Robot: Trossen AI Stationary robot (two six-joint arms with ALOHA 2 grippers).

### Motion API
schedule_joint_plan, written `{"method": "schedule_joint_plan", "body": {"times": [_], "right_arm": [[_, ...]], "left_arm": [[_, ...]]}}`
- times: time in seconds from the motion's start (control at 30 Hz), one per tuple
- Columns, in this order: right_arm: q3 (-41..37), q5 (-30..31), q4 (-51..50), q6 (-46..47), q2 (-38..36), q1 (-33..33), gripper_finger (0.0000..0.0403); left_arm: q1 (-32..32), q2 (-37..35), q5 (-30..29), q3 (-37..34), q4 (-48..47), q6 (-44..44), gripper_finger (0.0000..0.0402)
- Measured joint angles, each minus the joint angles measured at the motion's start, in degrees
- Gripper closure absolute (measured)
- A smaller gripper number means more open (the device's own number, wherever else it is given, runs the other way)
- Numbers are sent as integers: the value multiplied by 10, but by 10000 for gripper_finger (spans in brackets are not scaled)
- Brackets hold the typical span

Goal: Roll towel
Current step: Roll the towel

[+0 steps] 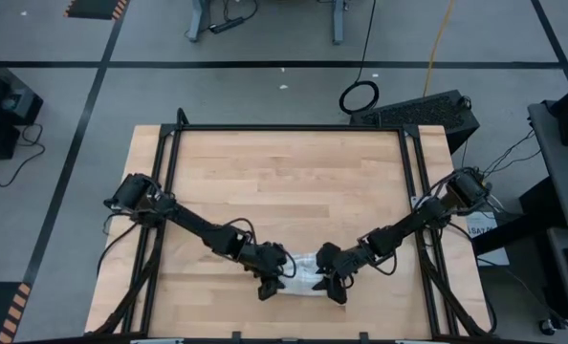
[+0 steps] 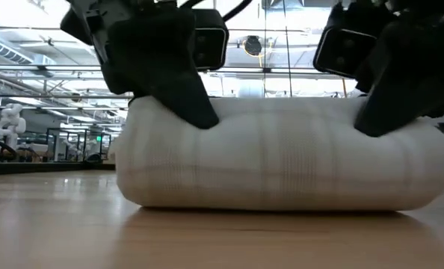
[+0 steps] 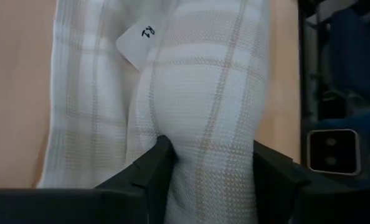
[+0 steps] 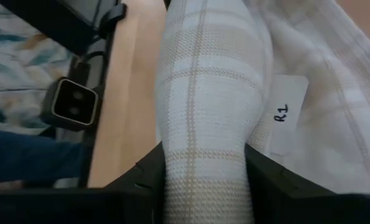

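The towel (image 1: 303,270), white with a tan-grey check, lies as a thick roll (image 2: 282,161) on the wooden table near its near edge. A flat tail of it (image 3: 85,112) spreads beside the roll and carries a small white label (image 3: 141,37). My left gripper (image 1: 268,285) is shut on the roll's left end. My right gripper (image 1: 337,287) is shut on its right end. My left gripper pinches the roll near its left end (image 3: 203,162) between its two fingers (image 3: 149,171), one on each long side; the cloth narrows there. It comes slanting down from the table's left. The roll rests on the table. My right gripper pinches the roll near its right end (image 4: 203,155) between its two fingers (image 4: 263,171), one on each long side. It comes slanting down from the table's right. The roll stays on the table, and the flat tail (image 4: 334,93) lies beside it.
A black frame (image 1: 289,129) runs round the wooden table. Bare wood (image 1: 284,191) stretches from the towel to the far edge. A small black camera box (image 3: 331,152) stands close to the roll at the near edge.
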Motion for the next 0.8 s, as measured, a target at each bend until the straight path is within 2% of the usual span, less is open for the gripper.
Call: {"method": "schedule_joint_plan", "body": {"times": [0.33,0.53,0.67,0.8], "right_arm": [[1,-177,2,68,0,-60,267],[1,-238,3,87,0,-93,264],[0,-260,0,84,0,-110,240],[0,-299,-5,98,0,-124,198]], "left_arm": [[38,0,106,-6,7,-67,227],[66,0,177,-6,3,-119,227],[74,5,181,-6,2,-120,227],[76,15,185,-6,11,-119,227]]}}
